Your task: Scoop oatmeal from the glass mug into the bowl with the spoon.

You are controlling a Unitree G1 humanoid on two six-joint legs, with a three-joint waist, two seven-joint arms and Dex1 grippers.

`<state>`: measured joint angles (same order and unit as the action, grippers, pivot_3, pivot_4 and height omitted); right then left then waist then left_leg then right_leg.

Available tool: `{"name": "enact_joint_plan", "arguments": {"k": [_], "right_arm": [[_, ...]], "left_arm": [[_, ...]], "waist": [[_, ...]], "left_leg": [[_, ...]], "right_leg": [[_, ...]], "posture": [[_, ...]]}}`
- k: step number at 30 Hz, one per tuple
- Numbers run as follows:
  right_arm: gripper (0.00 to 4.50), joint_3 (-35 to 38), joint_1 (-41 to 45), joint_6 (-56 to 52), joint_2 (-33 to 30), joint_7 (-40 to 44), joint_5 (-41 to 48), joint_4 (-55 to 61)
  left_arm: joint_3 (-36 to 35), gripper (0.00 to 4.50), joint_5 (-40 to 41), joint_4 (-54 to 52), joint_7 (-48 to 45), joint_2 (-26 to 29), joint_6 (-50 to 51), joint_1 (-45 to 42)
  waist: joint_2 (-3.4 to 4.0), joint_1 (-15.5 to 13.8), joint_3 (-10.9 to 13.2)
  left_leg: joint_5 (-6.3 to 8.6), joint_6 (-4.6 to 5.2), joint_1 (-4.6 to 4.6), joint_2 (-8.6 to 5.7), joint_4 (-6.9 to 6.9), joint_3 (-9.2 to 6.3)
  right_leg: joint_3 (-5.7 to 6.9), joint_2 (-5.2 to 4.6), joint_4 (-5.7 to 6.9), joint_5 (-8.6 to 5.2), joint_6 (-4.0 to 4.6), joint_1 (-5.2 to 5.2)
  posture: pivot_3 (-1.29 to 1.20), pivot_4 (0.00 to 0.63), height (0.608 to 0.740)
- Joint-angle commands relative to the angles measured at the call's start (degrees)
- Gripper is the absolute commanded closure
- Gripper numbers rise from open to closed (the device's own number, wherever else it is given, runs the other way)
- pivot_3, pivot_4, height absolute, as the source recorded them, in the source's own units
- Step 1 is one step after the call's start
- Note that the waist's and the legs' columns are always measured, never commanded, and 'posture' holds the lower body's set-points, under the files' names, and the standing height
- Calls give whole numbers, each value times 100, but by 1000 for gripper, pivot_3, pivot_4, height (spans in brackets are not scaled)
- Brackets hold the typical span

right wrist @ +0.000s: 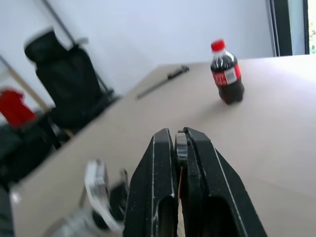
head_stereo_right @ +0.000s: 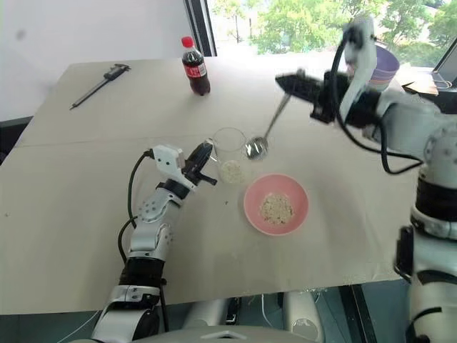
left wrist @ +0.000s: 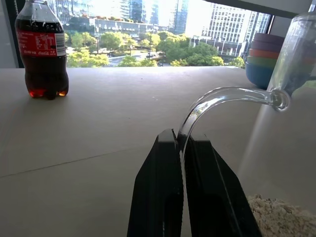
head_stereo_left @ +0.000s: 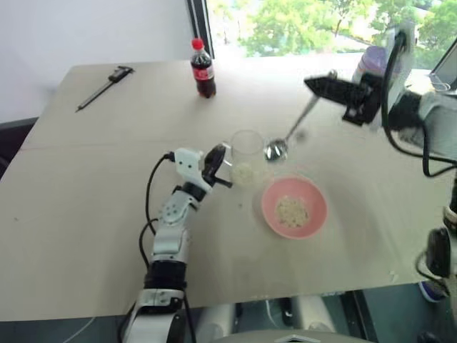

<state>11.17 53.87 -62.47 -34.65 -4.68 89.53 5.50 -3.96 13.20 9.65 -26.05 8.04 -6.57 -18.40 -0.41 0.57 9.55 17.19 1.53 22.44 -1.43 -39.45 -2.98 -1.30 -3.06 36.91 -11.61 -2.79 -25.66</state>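
The clear glass mug [head_stereo_left: 247,151] stands mid-table with a little pale oatmeal [head_stereo_left: 244,172] at its bottom. My left gripper [head_stereo_left: 219,166] is shut on the mug's curved glass handle [left wrist: 217,98], and the left wrist view shows its two black fingers [left wrist: 163,197] pinching it. Just right of the mug and nearer to me sits the pink bowl [head_stereo_left: 315,194], holding a small heap of oatmeal [head_stereo_left: 292,211]. My right gripper [head_stereo_left: 312,84] hovers above the table, shut on the end of the silver spoon [head_stereo_left: 296,127]. The spoon slants down, its oval end beside the mug's rim.
A cola bottle [head_stereo_left: 203,69] with a red cap stands at the table's far side, and a long black caliper-like tool [head_stereo_left: 106,87] lies at the far left. A stack of pastel bowls [left wrist: 266,59] sits at the far right. The table's front edge [head_stereo_left: 235,299] is close to me.
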Motion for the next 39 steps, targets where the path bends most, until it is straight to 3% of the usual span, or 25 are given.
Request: {"name": "enact_joint_plan", "arguments": {"k": [1,10,16,20,23,24,39], "right_arm": [[4500,86,294,109,229,-555,303,-318],[4500,-482,641,71,900,-350,-1049,-738],[4500,-588,741,-157,1290,-355,-1477,-872],[3035,-463,759,-236,1426,-276,-1664,-940],[1556,-351,790,-142,1485,-210,-1848,-953],[1318,-312,804,-122,1489,-179,-1895,-964],[1318,47,810,-87,1562,159,-2593,-871]], "left_arm": [[-5,4471,117,-205,-39,-7,-52,1],[53,4471,73,-231,-71,-13,-70,14],[71,4471,59,-223,-25,-59,-52,21],[73,4500,41,-231,21,-73,-23,35],[71,4500,40,-269,23,-67,-18,61],[71,4500,40,-273,22,-65,-19,66],[48,4500,72,-266,36,-72,-87,66]], "waist": [[0,1,0],[2,22,-1],[2,21,-1],[2,22,-1],[2,22,-1],[2,22,-1],[3,27,-2]], "left_leg": [[0,0,2,0,0,0],[1,2,0,-1,-1,3],[0,1,2,-2,-1,2],[0,1,2,-2,-1,1],[0,1,1,-2,-1,0],[0,1,2,-2,-1,0],[0,1,0,-3,-1,1]], "right_leg": [[1,0,-2,0,0,0],[0,0,6,0,-1,-1],[0,0,4,0,-1,-3],[1,0,4,0,-1,-2],[2,0,5,0,-1,-3],[2,0,5,0,-1,-2],[1,1,6,0,-1,-3]], "posture": [[0,150,740],[0,150,740],[0,150,740],[0,150,740],[0,150,740],[0,150,740],[0,150,740]]}}
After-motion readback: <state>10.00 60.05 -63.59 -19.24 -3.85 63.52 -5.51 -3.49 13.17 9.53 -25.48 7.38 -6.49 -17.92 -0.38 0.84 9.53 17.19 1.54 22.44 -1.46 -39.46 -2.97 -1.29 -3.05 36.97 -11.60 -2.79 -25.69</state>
